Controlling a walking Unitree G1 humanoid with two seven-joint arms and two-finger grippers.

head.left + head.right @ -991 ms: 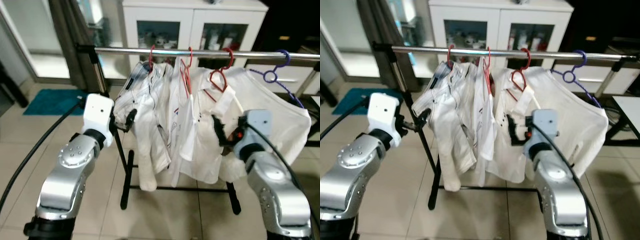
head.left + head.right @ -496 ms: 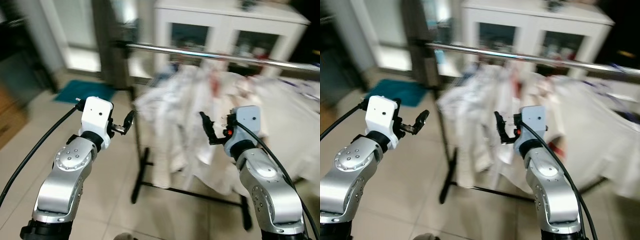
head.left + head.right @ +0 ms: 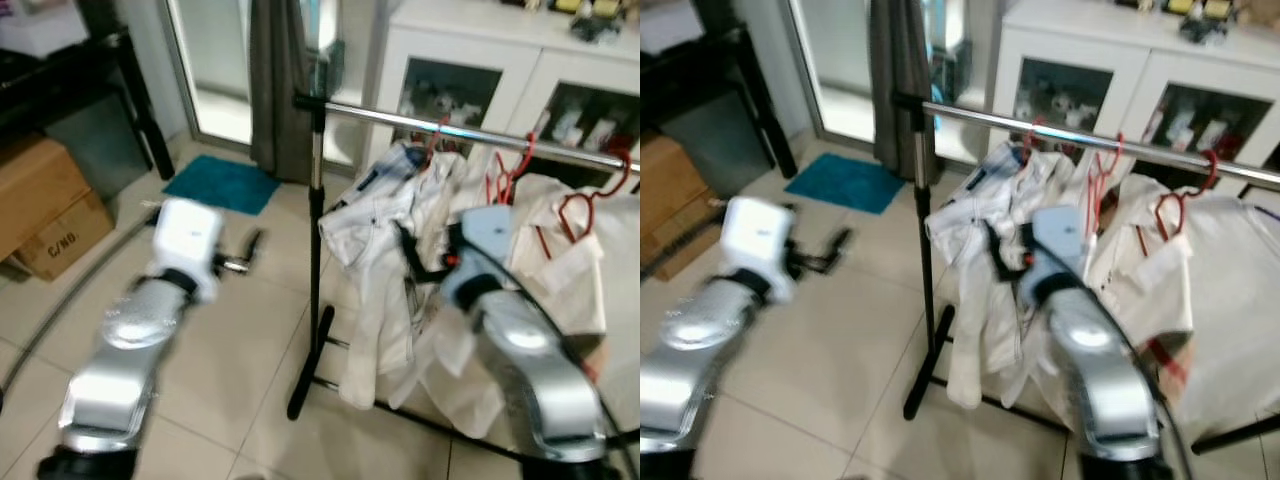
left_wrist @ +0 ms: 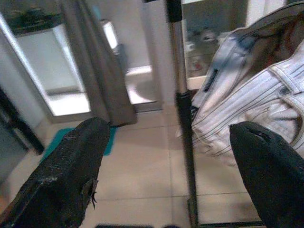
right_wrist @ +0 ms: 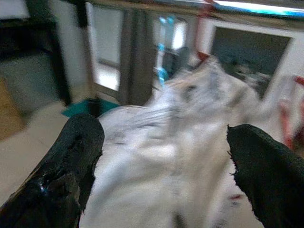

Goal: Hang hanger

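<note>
Several red hangers (image 3: 505,170) already hook over the rail (image 3: 470,130) in the head views, carrying white shirts (image 3: 1010,230). Left wrist view: left gripper (image 4: 171,175) spread wide, empty, facing the rack post (image 4: 183,109). Right wrist view: right gripper (image 5: 161,166) released, facing shirts.

I see a shiny chrome rail (image 3: 470,131) on a matt black metal post (image 3: 315,260), carrying soft, crumpled white cloth shirts (image 3: 400,250) on glossy red hangers (image 3: 575,205). My arms are brushed silver metal with smooth plastic wrist housings (image 3: 187,235), the left white, the right pale blue. The left pincer's (image 4: 166,156) fingers (image 4: 71,166) look rough, matt black. The floor tiles (image 3: 230,340) are glossy beige; a brown cardboard box (image 3: 50,215) looks dull.
</note>
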